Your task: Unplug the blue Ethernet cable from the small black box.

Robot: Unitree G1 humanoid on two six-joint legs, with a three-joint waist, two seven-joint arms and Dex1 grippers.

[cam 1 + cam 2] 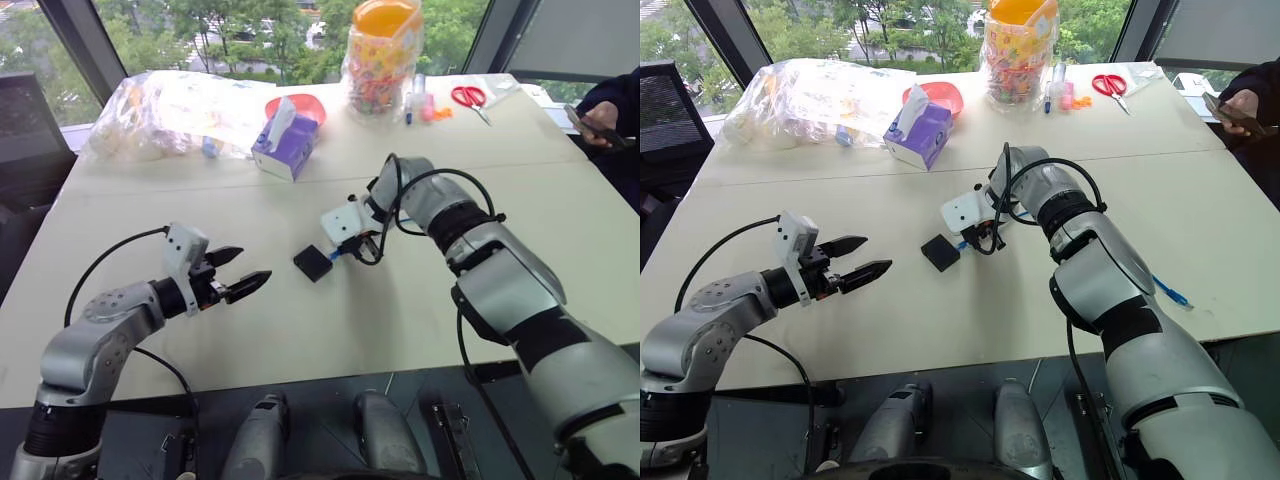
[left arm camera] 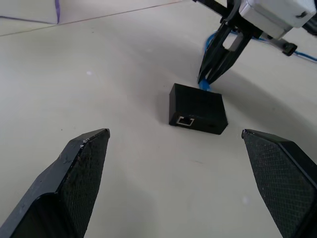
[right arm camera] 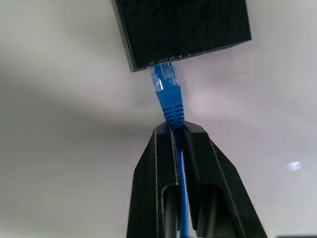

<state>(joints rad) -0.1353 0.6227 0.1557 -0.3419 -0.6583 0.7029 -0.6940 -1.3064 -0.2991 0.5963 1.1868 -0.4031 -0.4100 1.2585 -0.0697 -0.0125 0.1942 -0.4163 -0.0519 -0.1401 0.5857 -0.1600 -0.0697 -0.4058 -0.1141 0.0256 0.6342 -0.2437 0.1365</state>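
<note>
Pale tabletop (image 1: 300,330) stretches out under a bank of windows with green trees beyond. Nearest the robot, the left gripper (image 1: 240,272) hangs above the table, fingers spread wide and holding nothing, pointing toward the box (image 1: 313,263). That box sits flat mid-table, an empty port on the edge facing the left gripper. On its far edge the cable (image 3: 168,101) is plugged in, clear plug seated in the box. Right behind the plug, the right gripper (image 3: 177,130) tilts steeply down, jaws clamped tight on the blue cord just past the plug's boot! Further out along the table's right side, the cable's other end lies on the tabletop. Beyond, a purple tissue box (image 1: 286,145), plastic bags (image 1: 170,110), a red bowl (image 1: 296,105), a candy jar (image 1: 380,55) and red scissors (image 1: 468,97). At far right, a person's hand holds a phone (image 1: 597,128).
</note>
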